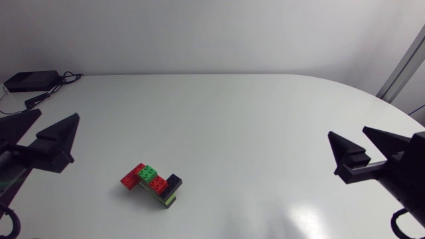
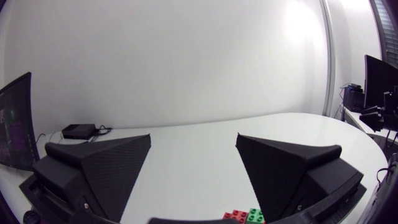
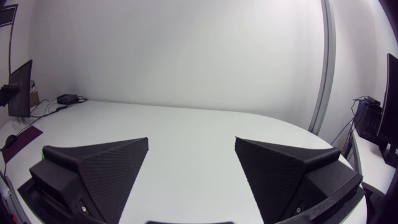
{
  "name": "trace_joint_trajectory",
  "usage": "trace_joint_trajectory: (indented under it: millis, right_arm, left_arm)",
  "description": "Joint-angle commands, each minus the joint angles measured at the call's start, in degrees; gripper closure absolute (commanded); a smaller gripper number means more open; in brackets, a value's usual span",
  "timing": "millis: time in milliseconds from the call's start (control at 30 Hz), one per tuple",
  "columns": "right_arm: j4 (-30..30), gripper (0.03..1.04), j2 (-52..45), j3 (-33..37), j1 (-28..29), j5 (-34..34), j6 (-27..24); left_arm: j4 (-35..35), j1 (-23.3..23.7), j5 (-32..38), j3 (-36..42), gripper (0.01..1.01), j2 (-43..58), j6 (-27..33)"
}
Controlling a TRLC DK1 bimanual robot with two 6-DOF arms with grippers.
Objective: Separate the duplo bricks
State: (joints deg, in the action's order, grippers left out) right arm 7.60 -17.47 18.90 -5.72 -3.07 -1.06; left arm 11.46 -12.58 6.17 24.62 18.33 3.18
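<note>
There's one clump of duplo bricks, all stuck together, on the near left part of the white table. Counting from the head view, I get two red bricks, one green brick in among them and one black brick at the right end. There's also a yellow-green piece peeking out from under the black one. So five I think, though the bottom layer is hard to make out. There are two grippers, one per arm. The left gripper sits to the left of the clump and a bit farther back, well apart from it and touching nothing. Its two wedge fingers are spread wide with only bare table between them. In the left wrist view, just the red and green studs of the clump poke in low down, under the gripper and close by one finger. The right gripper is way over on the right side, about as far back as the left one, with a big stretch of table between it and the bricks. Its fingers are also spread wide and gripping nothing, and its wrist view shows plain tabletop between them. At the far left corner there's one small black box with a couple of cables trailing off it.
</note>
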Motion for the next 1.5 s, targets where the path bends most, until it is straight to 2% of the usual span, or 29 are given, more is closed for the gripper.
trace_joint_trajectory:
  millis: [0, 200, 267, 333, 433, 533, 600, 700, 833, 1033, 1467]
  right_arm:
    - [2.3, 0.06, -5.8, 3.5, -0.8, -1.3, -0.3]
    - [5.6, 0.06, -13.1, 8.1, -5.0, -1.9, 0.4]
    - [5.9, 0.06, -14.4, 9.0, -5.8, -1.9, 1.2]
    - [6.1, 0.06, -15.3, 9.4, -6.6, -1.9, 1.5]
    - [6.5, 0.06, -15.6, 9.3, -7.4, -1.9, 2.1]
    - [6.8, 0.06, -15.8, 9.3, -7.7, -1.9, 2.6]
    - [7.2, 0.06, -16.3, 9.6, -7.7, -1.9, 2.7]
    - [7.9, 0.06, -17.0, 10.2, -7.6, -1.9, 2.8]
    - [8.1, 0.06, -17.9, 10.3, -7.4, -1.9, 3.7]
    - [8.0, 0.06, -19.3, 10.8, -7.7, -1.9, 6.0]
    - [8.5, 0.06, -22.8, 13.4, -8.4, -1.0, 7.8]
  left_arm:
    - [1.1, -1.5, -0.2, 2.3, 0.089, 4.7, -2.7]
    - [11.7, -1.1, -0.2, 10.2, 0.089, 19.9, -2.7]
    - [15.6, -1.3, -0.8, 13.3, 0.110, 25.8, 1.6]
    - [17.9, -1.5, -4.2, 15.2, 0.164, 30.8, 3.0]
    - [20.4, -0.7, -5.6, 17.7, 0.162, 37.8, 4.6]
    - [27.5, -2.5, -6.5, 22.0, 0.159, 44.9, 7.5]
    - [32.2, -3.3, -9.5, 24.2, 0.128, 46.9, 8.1]
    - [35.6, -3.5, -12.9, 26.5, 0.133, 47.9, 8.0]
    - [37.8, -3.2, -17.8, 28.1, 0.130, 49.6, 7.7]
    - [37.9, -4.0, -18.0, 28.1, 0.069, 52.8, 7.8]
    - [36.3, -9.9, -11.6, 27.3, 0.107, 59.5, 6.4]
